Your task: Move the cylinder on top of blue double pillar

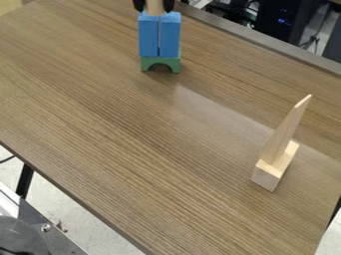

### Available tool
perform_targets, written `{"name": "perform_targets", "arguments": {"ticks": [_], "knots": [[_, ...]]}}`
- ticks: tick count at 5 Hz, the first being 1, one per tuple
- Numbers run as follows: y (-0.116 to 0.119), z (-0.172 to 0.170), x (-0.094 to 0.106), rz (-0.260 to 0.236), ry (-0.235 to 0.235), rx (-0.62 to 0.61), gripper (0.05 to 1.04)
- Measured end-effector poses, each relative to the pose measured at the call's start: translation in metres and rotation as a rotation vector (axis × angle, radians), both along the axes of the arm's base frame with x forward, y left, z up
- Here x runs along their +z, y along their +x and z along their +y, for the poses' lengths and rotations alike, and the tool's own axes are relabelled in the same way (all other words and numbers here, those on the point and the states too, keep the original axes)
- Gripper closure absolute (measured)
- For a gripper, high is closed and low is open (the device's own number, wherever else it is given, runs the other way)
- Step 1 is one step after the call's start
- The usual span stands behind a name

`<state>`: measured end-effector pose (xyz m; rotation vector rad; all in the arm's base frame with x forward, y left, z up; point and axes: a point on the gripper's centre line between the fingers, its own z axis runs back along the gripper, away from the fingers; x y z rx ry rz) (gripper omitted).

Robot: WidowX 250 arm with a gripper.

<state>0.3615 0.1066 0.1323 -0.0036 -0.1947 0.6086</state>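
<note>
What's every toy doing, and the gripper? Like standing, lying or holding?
Black gripper: closed around the cylinder
Pale wooden cylinder: upright, at the pillars' tops
Two blue rectangular pillars: upright, side by side
Green arched block: under the pillars, opening downward
Pale wooden block: lying flat
Thin pale wooden wedge: standing, point up

The pale cylinder (154, 7), held upright, is at the top of the paired blue pillars (169, 36), standing on a green arch (160, 61).

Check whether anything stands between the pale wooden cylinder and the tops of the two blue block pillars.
Nothing visible does: the cylinder, held in the black gripper, appears right at the tops of the blue pillars. The pale wooden wedge stands well aside.
</note>
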Motion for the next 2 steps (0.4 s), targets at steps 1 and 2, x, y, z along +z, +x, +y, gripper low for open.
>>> {"name": "perform_targets", "arguments": {"ticks": [1, 2], "knots": [[0.0033, 0.0011, -0.0067, 0.016, 0.004, -0.002, 0.530], [0.0065, 0.0018, -0.0102, 0.015, 0.009, 0.001, 0.530]]}}
